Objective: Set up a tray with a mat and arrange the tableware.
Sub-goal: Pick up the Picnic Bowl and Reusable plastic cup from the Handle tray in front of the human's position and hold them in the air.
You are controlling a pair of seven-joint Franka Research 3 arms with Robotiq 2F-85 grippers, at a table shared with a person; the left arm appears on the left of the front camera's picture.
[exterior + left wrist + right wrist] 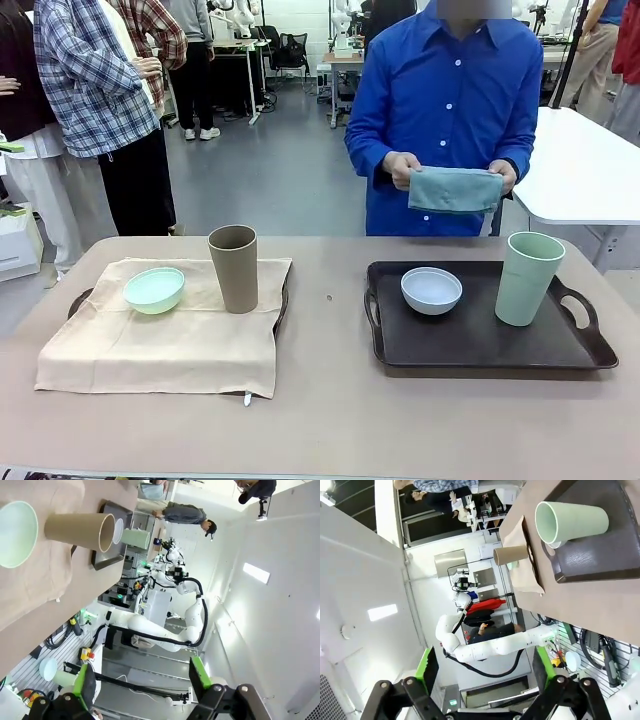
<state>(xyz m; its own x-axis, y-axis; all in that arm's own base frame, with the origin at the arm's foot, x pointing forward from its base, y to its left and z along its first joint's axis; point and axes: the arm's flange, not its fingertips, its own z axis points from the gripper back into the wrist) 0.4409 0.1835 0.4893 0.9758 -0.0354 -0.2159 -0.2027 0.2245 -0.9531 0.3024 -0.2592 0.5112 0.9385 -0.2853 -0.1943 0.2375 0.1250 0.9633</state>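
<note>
On the left, a beige mat [165,335] covers a dark tray [79,301]. A mint-green bowl [154,290] and a tall tan-brown cup [233,268] stand on the mat. On the right, a bare dark tray [480,345] holds a white bowl [431,290] and a tall pale-green cup [528,278]. Across the table, a person in a blue shirt holds a folded grey-blue mat [455,189] in both hands. My left gripper [142,680] is open and holds nothing, well back from the tan cup [80,530]. My right gripper [486,669] is open too, far from the pale-green cup [570,522].
A white table [590,170] stands behind at the right, and a white box [18,240] at the far left. Other people stand at the back left. The tan tabletop [330,410] is bare between the trays and along the front edge.
</note>
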